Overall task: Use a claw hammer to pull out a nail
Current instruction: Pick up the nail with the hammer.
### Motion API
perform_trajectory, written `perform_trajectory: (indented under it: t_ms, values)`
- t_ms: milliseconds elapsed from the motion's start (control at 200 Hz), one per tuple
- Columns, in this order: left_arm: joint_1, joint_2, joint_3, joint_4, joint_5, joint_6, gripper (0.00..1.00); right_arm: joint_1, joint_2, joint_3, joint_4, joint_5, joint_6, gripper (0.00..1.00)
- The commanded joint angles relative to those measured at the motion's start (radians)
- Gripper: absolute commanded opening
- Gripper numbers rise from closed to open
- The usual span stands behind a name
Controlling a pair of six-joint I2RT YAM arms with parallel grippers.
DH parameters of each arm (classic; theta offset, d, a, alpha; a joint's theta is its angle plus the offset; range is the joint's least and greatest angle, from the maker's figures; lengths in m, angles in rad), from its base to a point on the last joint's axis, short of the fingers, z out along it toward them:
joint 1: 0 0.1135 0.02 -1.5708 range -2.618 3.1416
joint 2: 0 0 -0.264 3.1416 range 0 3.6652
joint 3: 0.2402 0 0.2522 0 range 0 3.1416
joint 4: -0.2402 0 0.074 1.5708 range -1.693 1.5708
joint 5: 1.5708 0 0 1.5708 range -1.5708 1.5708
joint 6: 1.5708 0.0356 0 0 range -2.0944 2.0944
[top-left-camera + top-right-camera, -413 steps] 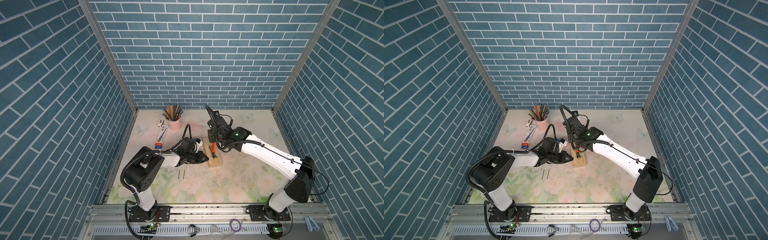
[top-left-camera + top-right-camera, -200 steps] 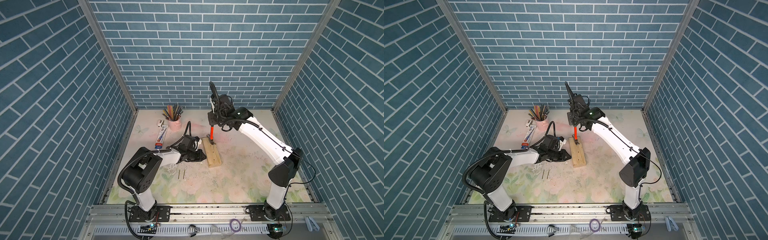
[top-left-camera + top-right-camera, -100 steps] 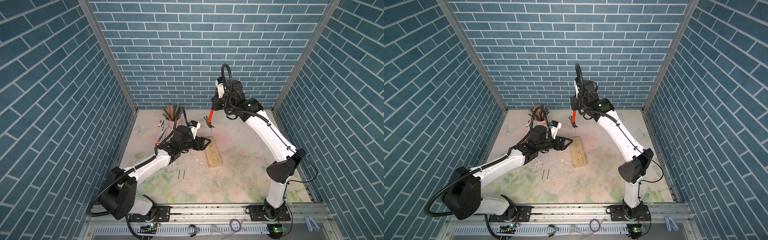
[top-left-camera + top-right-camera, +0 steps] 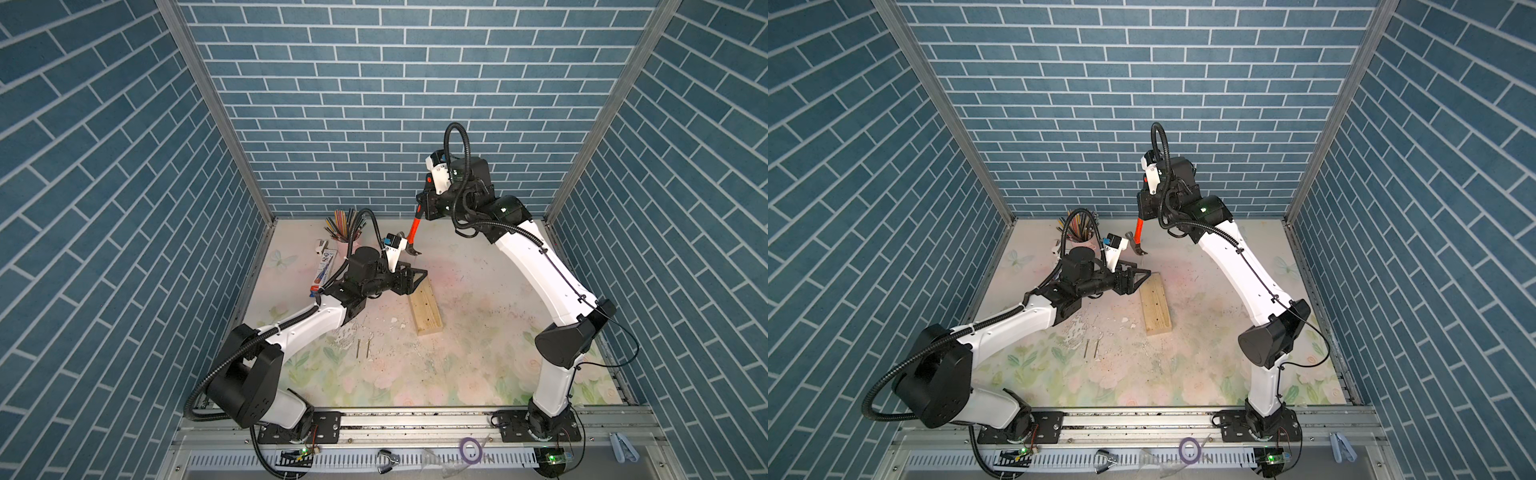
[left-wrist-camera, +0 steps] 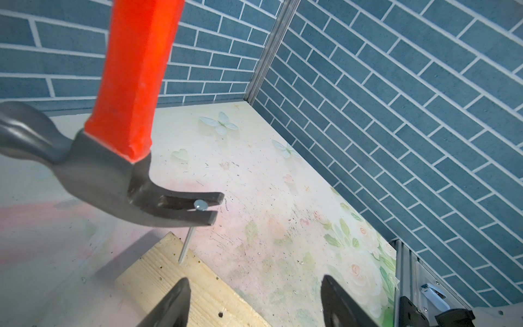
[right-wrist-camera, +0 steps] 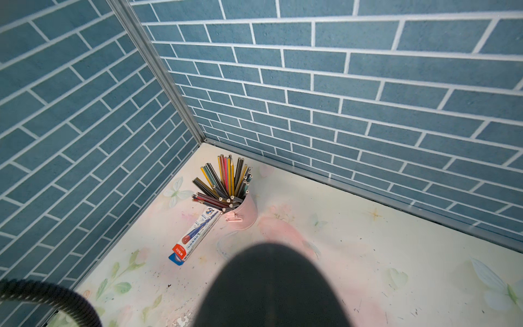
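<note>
Fingers (image 5: 173,301) of the left gripper (image 5: 254,279) are spread, empty, above the far end of the block (image 5: 169,286). Just beyond them the nail (image 5: 187,242) is hung near-upright in the claw of the hammer (image 5: 93,170), clamped by the right gripper (image 4: 423,208); left is nearer.

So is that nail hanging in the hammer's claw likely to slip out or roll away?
Probably loose: the nail hangs only by its head in the claw of the hammer, so tilting may drop it. Its thin, straight shank looks stiff, and being round, it would likely roll once down.
</note>
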Motion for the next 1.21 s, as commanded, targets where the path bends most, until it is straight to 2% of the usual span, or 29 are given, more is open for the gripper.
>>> perform_trajectory:
  t_ms: [0, 245, 470, 540, 700, 930, 1200]
  values:
    - [0.003, 0.01, 0.023, 0.036, -0.018, 0.03, 0.73, 0.003, -0.081, 0.035, 0.084, -0.052, -0.004, 0.0]
    - [0.009, 0.019, 0.039, 0.022, -0.05, 0.047, 0.73, 0.003, -0.103, 0.033, 0.069, -0.1, -0.002, 0.0]
    - [0.009, 0.046, 0.07, 0.039, -0.022, 0.042, 0.64, 0.002, -0.115, 0.03, 0.07, -0.146, 0.004, 0.0]
    - [0.009, 0.049, 0.071, 0.044, -0.018, 0.036, 0.56, 0.003, -0.119, 0.028, 0.073, -0.146, 0.006, 0.0]
    - [0.009, 0.038, 0.066, 0.045, -0.029, 0.022, 0.32, 0.003, -0.135, 0.007, 0.092, -0.13, 0.006, 0.0]
    - [0.009, 0.018, 0.036, 0.037, -0.069, 0.009, 0.13, 0.003, -0.143, -0.006, 0.111, -0.123, 0.012, 0.0]
    - [0.008, -0.01, 0.023, 0.038, -0.078, 0.0, 0.0, 0.002, -0.147, -0.018, 0.119, -0.124, 0.013, 0.0]
